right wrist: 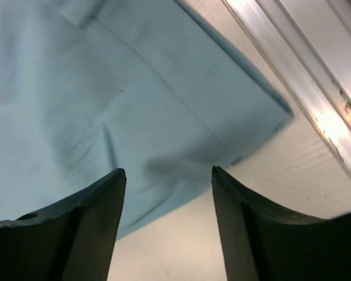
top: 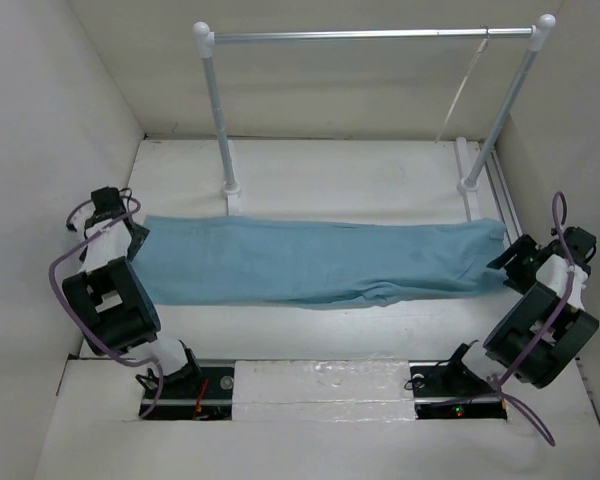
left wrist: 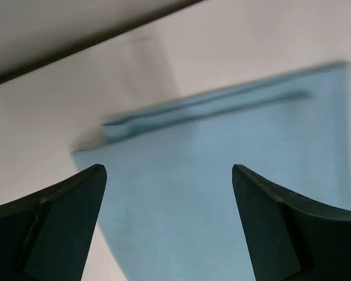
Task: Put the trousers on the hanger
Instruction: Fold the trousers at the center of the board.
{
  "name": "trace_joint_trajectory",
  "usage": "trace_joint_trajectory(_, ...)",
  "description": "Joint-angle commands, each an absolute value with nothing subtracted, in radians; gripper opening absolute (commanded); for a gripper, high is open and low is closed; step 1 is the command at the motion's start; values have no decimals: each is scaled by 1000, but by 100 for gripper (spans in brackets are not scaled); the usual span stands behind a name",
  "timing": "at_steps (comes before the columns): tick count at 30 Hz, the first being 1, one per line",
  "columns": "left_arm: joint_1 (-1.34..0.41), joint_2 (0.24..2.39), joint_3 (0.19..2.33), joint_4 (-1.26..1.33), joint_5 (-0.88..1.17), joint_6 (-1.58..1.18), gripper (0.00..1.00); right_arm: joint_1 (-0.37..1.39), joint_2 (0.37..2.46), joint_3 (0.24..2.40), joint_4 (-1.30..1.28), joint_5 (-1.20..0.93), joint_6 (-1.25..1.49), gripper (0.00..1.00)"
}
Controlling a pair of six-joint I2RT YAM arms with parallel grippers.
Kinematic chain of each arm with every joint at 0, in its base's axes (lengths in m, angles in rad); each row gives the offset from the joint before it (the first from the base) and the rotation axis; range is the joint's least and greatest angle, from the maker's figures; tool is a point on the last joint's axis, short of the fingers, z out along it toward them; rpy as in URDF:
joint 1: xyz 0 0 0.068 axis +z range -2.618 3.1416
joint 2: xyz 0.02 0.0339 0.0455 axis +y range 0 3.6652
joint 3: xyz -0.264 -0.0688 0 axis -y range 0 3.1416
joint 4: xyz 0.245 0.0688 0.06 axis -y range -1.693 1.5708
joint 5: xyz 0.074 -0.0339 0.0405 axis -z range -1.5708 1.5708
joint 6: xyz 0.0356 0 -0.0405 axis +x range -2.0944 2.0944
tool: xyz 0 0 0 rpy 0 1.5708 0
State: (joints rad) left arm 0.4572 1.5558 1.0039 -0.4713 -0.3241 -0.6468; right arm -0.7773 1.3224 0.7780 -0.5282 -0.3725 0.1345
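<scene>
where the white table [top: 310, 170] spreads out ahead of the left gripper [top: 137, 237] and the right gripper [top: 507, 262], a silver rail [top: 370, 35] on white posts stands at the far side, well beyond both. trousers [top: 310, 260] next in size: light blue, lying flat on the table, stretched full length between the two grippers, a few folds along the near edge. left gripper sits at the left end of the cloth, jaws standing wide, nothing between them; a cloth corner with a folded seam lies just past its fingertips [left wrist: 96, 175]. right gripper sits at the right end, jaws parted to a middling width, nothing clamped; the trouser end spreads just ahead of and below its fingertips [right wrist: 118, 175], with a metal track [right wrist: 304, 88] off to its right. hanger [top: 465, 88], thin and cream, hangs tilted from the rail by the right post, well ahead of the right gripper, apart from the cloth.
</scene>
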Motion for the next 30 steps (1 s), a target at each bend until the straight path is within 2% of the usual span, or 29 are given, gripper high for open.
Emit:
trace_joint_trajectory(1,338,1448,1124,-506,-365,-675,86,-724,1296,897,-497,-385,127,67)
trace_joint_trajectory(4,198,1407,1209,-532,-439,-652,85,-701,1235,899,-537,-357,123,68)
trace_joint_trajectory(6,96,1387,1215,-512,-425,-621,79,-692,1210,899,-561,-362,107,63)
trace_joint_trajectory(7,-43,1378,1212,-491,-405,-602,74,-669,1192,896,-568,-361,104,50)
trace_joint_trajectory(8,-120,1368,1185,-430,-372,-559,63,-645,1172,893,-568,-383,97,42)
trace_joint_trajectory(9,-194,1346,1163,-392,-251,-540,57,-568,1129,890,-569,-388,92,35)
trace_joint_trajectory(10,-342,1336,1141,-356,-195,-541,52,-522,1108,876,-572,-382,92,21)
trace_joint_trajectory(11,-418,1333,1096,-275,-142,-558,42,-478,1085,865,-571,-370,98,13)
trace_joint_trajectory(13,-573,1362,1086,-230,-58,-577,40,-375,1045,830,-571,-370,109,0)
trace_joint_trajectory(14,-716,1383,1110,-216,-55,-577,37,-350,1039,819,-575,-408,109,0)
trace_joint_trajectory(16,-819,1460,1141,-192,-8,-563,37,-246,1026,802,-592,-443,91,0)
trace_joint_trajectory(17,-871,1491,1190,-180,73,-555,40,-197,1017,781,-610,-448,86,0)
trace_joint_trajectory(20,-893,1617,1287,-155,118,-531,49,33,974,727,-624,-394,103,0)
trace_joint_trajectory(21,-893,1668,1307,-146,115,-523,50,90,962,707,-603,-384,118,4)
trace_joint_trajectory(22,-882,1701,1327,-132,120,-514,51,144,947,687,-585,-365,133,14)
trace_joint_trajectory(24,-839,1799,1396,-121,190,-515,52,282,950,652,-523,-331,173,23)
trace_joint_trajectory(25,-822,1833,1414,-117,221,-521,52,325,959,644,-502,-322,202,33)
trace_joint_trajectory(27,-792,1923,1462,-112,285,-535,52,433,998,634,-434,-253,228,46)
trace_joint_trajectory(30,-761,2003,1493,-97,327,-543,52,494,1092,660,-427,-180,238,54)
